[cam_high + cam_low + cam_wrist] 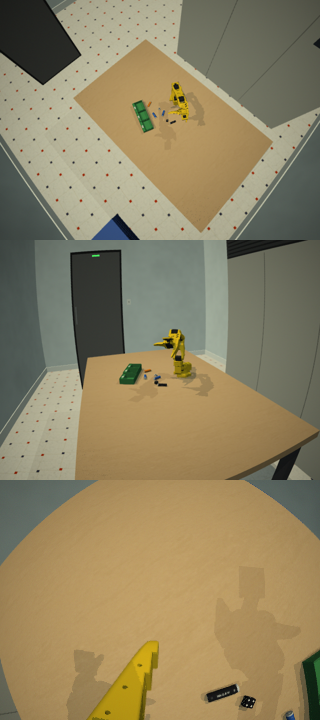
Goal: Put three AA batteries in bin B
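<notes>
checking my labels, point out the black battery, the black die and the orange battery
black battery [172, 122] [162, 384] [222, 693]: top, exterior, wrist; casing
black die [167, 120] [156, 382] [248, 702]: same views; body
orange battery [149, 104] [147, 370]: top, exterior; casing

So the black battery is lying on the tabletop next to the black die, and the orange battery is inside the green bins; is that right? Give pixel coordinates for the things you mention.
Not quite: the orange battery [149, 104] [147, 370] lies on the tabletop beside the green bins [138, 117] [127, 381], as the top view shows. The black battery [172, 122] [162, 384] [222, 693] is indeed next to the black die [167, 120] [156, 382] [248, 702].
</notes>
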Robot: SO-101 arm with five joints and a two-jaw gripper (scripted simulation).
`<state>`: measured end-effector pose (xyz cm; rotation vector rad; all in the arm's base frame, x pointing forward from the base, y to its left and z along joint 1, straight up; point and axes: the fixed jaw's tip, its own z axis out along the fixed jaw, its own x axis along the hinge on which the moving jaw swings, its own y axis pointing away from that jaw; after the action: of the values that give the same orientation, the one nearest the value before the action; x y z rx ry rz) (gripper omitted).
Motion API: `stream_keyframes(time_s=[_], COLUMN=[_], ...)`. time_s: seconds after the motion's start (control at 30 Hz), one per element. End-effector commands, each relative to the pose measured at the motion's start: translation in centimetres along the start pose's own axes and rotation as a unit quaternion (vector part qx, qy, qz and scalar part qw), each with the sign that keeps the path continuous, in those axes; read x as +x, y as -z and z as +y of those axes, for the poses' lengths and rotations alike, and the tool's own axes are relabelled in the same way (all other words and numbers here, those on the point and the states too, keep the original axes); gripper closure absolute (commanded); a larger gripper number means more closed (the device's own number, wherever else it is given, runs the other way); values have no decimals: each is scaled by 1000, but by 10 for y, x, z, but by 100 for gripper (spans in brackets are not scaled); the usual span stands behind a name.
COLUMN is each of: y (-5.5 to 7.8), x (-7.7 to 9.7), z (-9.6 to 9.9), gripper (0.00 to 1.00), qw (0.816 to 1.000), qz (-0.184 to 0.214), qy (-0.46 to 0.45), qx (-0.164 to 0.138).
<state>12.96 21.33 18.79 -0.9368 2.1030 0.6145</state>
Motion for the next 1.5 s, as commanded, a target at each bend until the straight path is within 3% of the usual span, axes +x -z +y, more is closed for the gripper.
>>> stream_keyframes(time_s=[0.0,0.6,0.77,1.03,1.1,1.17,1.47], y=[1,0,0,2,2,6,38], x=[0,0,2,19,19,27,78], z=[0,0,-8,-55,-55,-71,-138], gripper=[0,0,0,0,0,0,0], qw=[1000,1000,1000,993,993,987,935], qz=[-2,1,9,62,62,83,192], qy=[0,-1,-7,-52,-52,-72,-194], qx=[-1,0,13,90,90,117,227])
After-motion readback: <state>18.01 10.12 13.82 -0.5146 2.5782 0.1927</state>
